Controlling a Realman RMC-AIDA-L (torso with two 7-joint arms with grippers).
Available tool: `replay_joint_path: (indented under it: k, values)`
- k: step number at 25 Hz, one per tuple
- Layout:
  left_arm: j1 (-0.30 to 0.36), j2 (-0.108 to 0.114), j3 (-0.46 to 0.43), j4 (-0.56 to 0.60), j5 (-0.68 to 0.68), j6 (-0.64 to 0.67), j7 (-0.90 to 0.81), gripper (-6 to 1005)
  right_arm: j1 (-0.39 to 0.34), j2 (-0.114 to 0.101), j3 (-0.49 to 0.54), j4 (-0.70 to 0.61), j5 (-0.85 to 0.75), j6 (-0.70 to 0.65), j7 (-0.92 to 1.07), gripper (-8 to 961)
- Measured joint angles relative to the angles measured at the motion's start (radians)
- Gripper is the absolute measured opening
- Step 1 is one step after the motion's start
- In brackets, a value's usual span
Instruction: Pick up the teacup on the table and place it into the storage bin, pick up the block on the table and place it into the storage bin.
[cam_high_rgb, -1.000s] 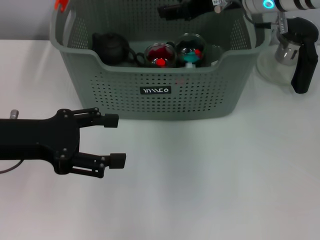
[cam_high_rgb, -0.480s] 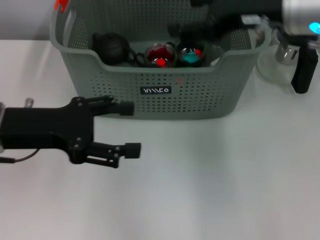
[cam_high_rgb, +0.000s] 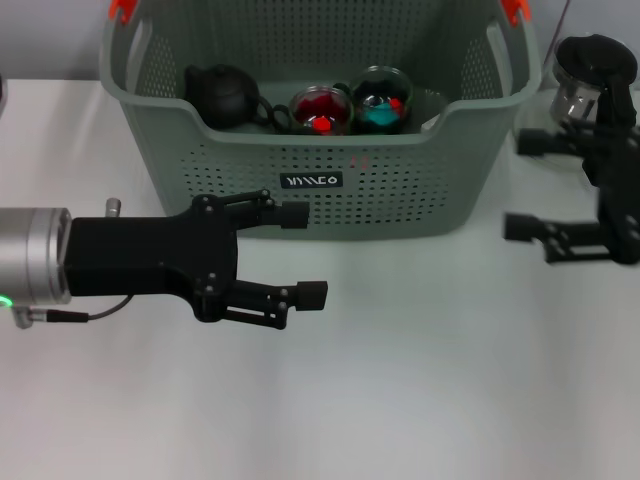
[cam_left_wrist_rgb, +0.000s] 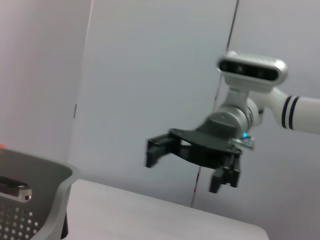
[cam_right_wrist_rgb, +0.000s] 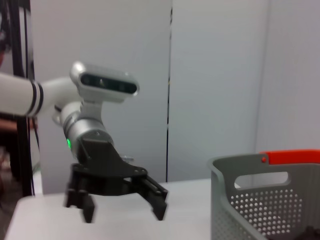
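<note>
now, nearest you, the left gripper (cam_high_rgb: 300, 255) hangs in front of the storage bin (cam_high_rgb: 310, 185), fingers spread and holding nothing. the right gripper (cam_high_rgb: 527, 185) sits beside the bin's right end, also spread and empty. inside the bin, behind its front wall, lie a dark teapot (cam_high_rgb: 222, 93) and two glass cups (cam_high_rgb: 350, 105) with red and teal pieces in them. no teacup or block shows on the table (cam_high_rgb: 400, 380), so draw both arms clear of the bin without clipping its rim.
</note>
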Motion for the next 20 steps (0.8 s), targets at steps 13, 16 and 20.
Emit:
replay_joint_path:
  k: [13, 16, 20]
  values:
    - [0.005, -0.003, 0.020, -0.078, 0.010, -0.056, 0.049, 950, 0.025, -0.045, 0.036, 0.247, -0.205, 0.062, -0.105, 928]
    - [0.006, -0.004, 0.028, -0.087, 0.023, -0.081, 0.049, 950, 0.058, -0.030, 0.035, 0.256, -0.277, 0.109, -0.089, 928]
    - [0.004, -0.004, 0.029, -0.091, 0.042, -0.099, 0.049, 950, 0.108, -0.009, 0.029, 0.264, -0.364, 0.165, -0.057, 928]
